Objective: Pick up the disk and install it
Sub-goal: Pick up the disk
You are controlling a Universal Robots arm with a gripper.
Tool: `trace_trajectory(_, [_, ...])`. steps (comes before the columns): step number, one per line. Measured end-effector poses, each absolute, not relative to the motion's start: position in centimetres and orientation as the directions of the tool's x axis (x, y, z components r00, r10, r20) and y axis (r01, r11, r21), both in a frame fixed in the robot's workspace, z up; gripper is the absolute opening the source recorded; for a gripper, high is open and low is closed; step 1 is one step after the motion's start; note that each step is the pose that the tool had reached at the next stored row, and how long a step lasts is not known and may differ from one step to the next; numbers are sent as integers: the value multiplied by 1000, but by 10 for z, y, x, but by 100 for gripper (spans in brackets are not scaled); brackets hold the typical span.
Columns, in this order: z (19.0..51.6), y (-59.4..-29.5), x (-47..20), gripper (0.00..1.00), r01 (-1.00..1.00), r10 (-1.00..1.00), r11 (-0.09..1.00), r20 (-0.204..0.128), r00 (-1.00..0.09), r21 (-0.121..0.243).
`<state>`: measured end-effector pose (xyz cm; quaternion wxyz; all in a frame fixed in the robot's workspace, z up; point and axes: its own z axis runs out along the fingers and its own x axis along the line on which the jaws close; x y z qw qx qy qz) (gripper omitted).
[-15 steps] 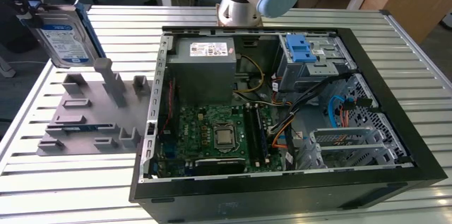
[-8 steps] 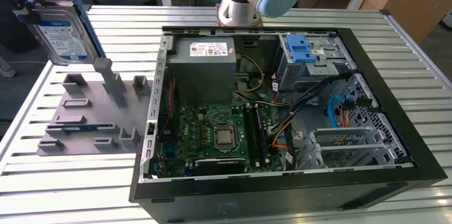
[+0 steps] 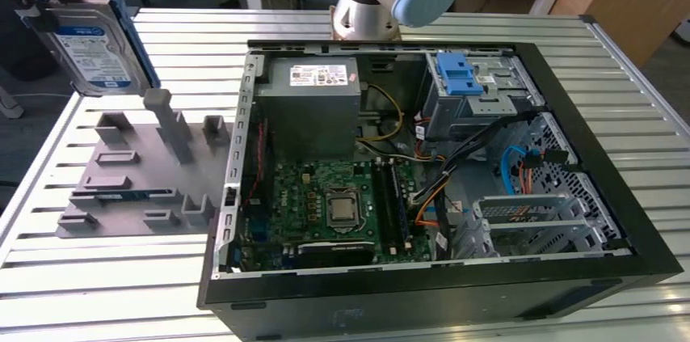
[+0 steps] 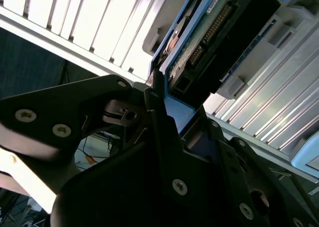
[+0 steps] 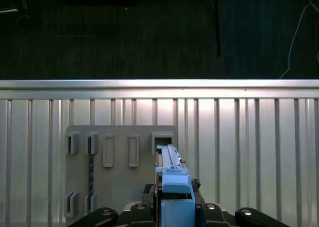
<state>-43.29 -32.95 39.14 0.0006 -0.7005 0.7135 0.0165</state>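
The disk [image 3: 97, 47], a silver drive with a white and blue label and blue rails, hangs upright above the table at the exterior view's far left. My gripper [image 3: 41, 4] is shut on its upper edge. It is lifted clear of the grey holder plate [image 3: 129, 180] below it. In the first wrist view the disk [image 5: 172, 177] shows edge-on over the plate [image 5: 119, 182], between the black fingers [image 5: 207, 209]. In the second wrist view the gripper [image 4: 167, 112] clamps the blue rail of the disk [image 4: 219, 28], whose green circuit side faces the camera.
An open black computer case [image 3: 603, 188] lies on the slatted aluminium table [image 3: 119, 277]. Inside are a grey power supply box [image 3: 313, 95], a green motherboard [image 3: 334, 204] and a silver drive cage with a blue latch [image 3: 466, 79]. The arm's base [image 3: 372, 2] stands behind the case.
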Motion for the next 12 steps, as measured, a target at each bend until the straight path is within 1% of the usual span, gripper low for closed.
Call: trace_trajectory(12, [402, -329, -433, 36, -1000, -1000, 18, -24, -19, 23])
